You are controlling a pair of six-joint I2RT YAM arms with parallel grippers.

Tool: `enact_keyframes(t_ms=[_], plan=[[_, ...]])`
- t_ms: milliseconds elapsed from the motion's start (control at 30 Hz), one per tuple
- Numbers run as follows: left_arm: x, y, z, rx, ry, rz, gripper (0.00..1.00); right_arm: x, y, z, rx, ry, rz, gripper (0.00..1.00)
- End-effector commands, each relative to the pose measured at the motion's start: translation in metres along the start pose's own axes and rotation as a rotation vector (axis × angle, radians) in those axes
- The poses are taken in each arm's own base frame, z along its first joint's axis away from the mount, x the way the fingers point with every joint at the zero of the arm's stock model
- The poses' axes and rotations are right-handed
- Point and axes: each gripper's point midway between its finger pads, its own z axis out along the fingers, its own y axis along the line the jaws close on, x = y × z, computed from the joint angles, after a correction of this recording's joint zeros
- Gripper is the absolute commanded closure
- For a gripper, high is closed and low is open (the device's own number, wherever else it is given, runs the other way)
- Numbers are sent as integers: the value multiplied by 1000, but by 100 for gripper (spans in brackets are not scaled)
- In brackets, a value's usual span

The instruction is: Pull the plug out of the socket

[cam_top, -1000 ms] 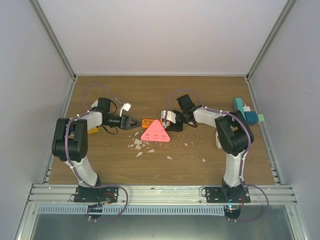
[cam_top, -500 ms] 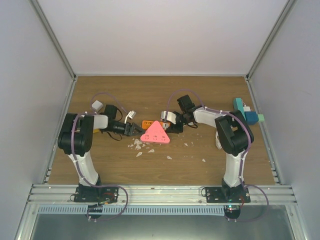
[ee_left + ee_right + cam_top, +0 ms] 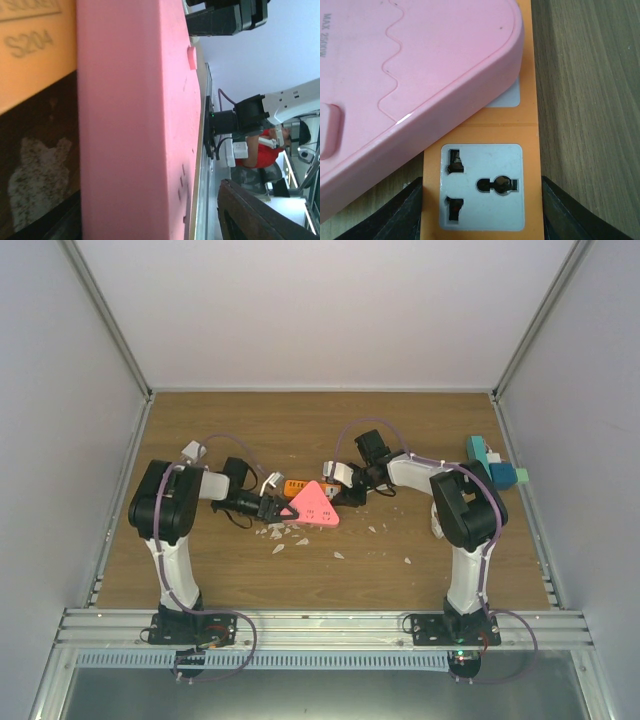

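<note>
My left tool [image 3: 279, 508] straddles the left corner of the pink plug [image 3: 312, 505] at centre frame, but I cannot tell whether it is clamped on it. My right tool [image 3: 481, 207] grips the orange socket strip [image 3: 295, 485] that carries the plug on the surface [image 3: 420, 430].

We count two arms, left [image 3: 165, 510] and right [image 3: 462, 502], one pink plug [image 3: 312, 505], one orange strip [image 3: 295, 486], two teal blocks [image 3: 480, 452], and scattered white scraps [image 3: 275, 528] too small to tally.
</note>
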Motion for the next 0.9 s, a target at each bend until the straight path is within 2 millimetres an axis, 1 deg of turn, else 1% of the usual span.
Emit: enact_keyframes(t_ms=[0, 233, 300, 367, 500, 667, 867], plan=[[-3, -5, 6, 45, 3, 35, 39, 28, 23, 11, -89, 68, 78, 87], [-2, 1, 9, 53, 4, 21, 51, 28, 25, 11, -99, 64, 80, 88], [-2, 1, 9, 55, 3, 30, 57, 29, 26, 11, -102, 66, 82, 88], [-2, -1, 8, 54, 0, 52, 65, 29, 26, 12, -102, 67, 82, 88], [-2, -5, 7, 42, -10, 108, 75, 32, 24, 13, -101, 73, 92, 89], [-2, -10, 6, 38, -13, 132, 84, 33, 21, 14, -99, 77, 109, 90], [-5, -16, 5, 16, -18, 169, 91, 38, 12, 17, -76, 102, 145, 94]])
